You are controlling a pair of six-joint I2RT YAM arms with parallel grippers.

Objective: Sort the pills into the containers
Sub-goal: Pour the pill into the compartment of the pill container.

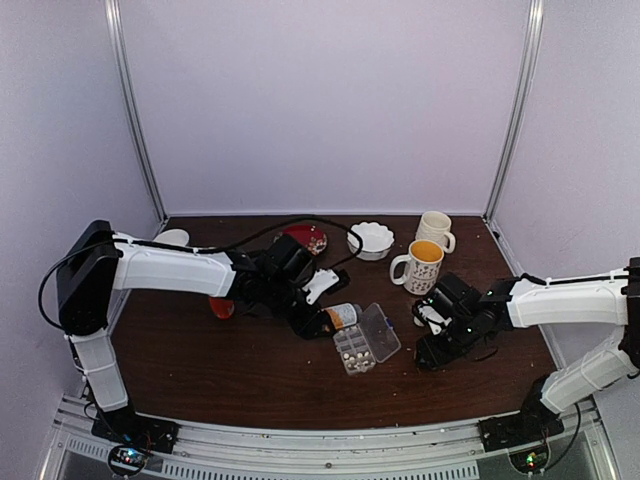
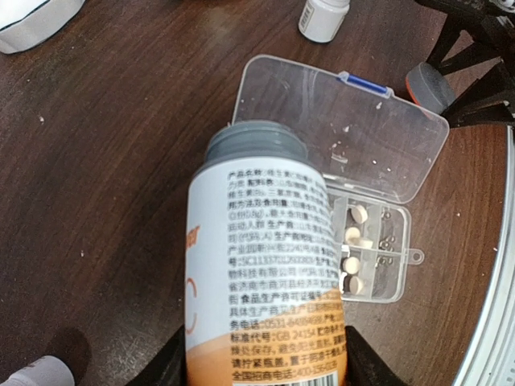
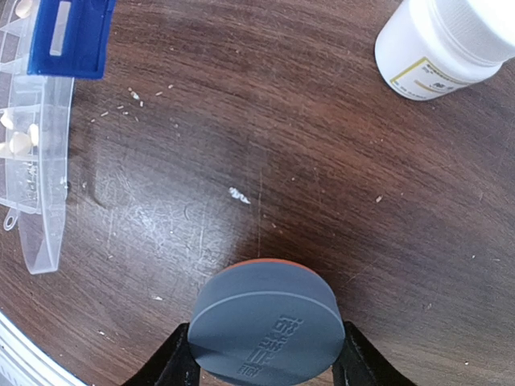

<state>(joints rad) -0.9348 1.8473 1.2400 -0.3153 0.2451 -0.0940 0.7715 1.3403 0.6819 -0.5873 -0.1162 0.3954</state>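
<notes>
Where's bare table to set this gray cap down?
Bare wood between organizer and white bottle, just ahead of the cap in the right gripper; also near-left table, before the left arm. Crowded at back: mugs, bowl.

The dark brown wooden table (image 1: 200, 370) is scuffed and dotted with whitish crumbs (image 3: 239, 195). Near its middle lies a clear, flat plastic organizer box (image 1: 381, 332), lid swung open at a slant; a small white plastic bottle (image 3: 438, 44) stands near it. Toward the far edge stand a cream mug (image 1: 434, 229), a patterned mug with a yellow inside (image 1: 420, 265), a white scalloped bowl (image 1: 371, 240) and a red round dish (image 1: 307, 238) — and a white cup (image 1: 173, 238) sits in the far left corner.
</notes>
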